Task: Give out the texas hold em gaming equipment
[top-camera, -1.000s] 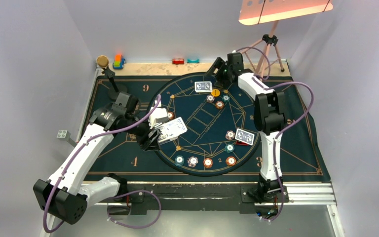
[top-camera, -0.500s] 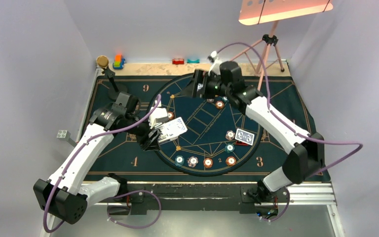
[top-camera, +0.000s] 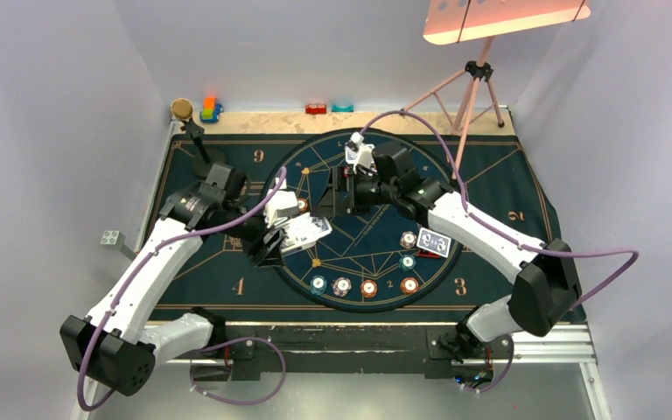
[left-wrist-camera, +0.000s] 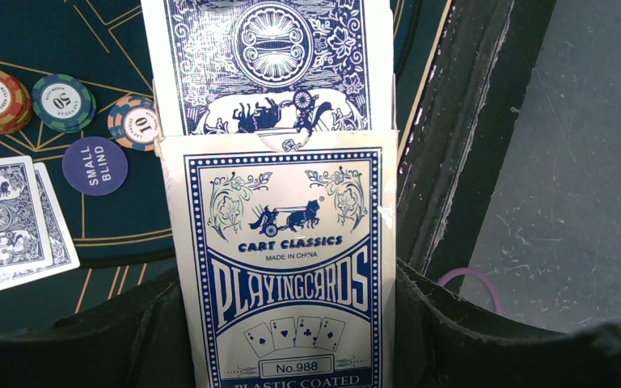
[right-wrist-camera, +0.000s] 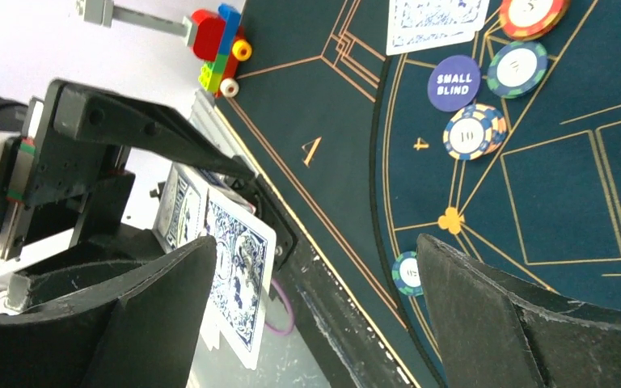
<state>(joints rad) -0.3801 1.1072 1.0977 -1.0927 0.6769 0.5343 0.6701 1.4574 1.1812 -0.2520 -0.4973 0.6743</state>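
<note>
My left gripper point(top-camera: 282, 238) is shut on a blue-and-white playing card box point(left-wrist-camera: 283, 275) and holds it above the mat's left side. A blue-backed card point(left-wrist-camera: 267, 65) sticks out of the box's open top. My right gripper point(top-camera: 339, 194) is open and empty, and it faces the box from the right. In the right wrist view the protruding card point(right-wrist-camera: 238, 275) stands just beside the left finger point(right-wrist-camera: 129, 323), apart from it. Dealt card pairs lie at the right point(top-camera: 435, 242) and the left point(left-wrist-camera: 12, 218). Chips point(top-camera: 368, 287) and a blue small-blind disc point(right-wrist-camera: 454, 82) lie on the round layout.
A black stand point(top-camera: 194, 133) and colourful toy blocks point(top-camera: 210, 109) sit at the back left. A tripod point(top-camera: 477, 83) stands at the back right. More blocks point(top-camera: 316, 108) lie on the far edge. The dark mat point(top-camera: 227, 280) ends at the metal rail point(top-camera: 542, 341).
My right arm has swung from the table's far side down and left, to just right of the card box. My left arm with the box has hardly moved.
</note>
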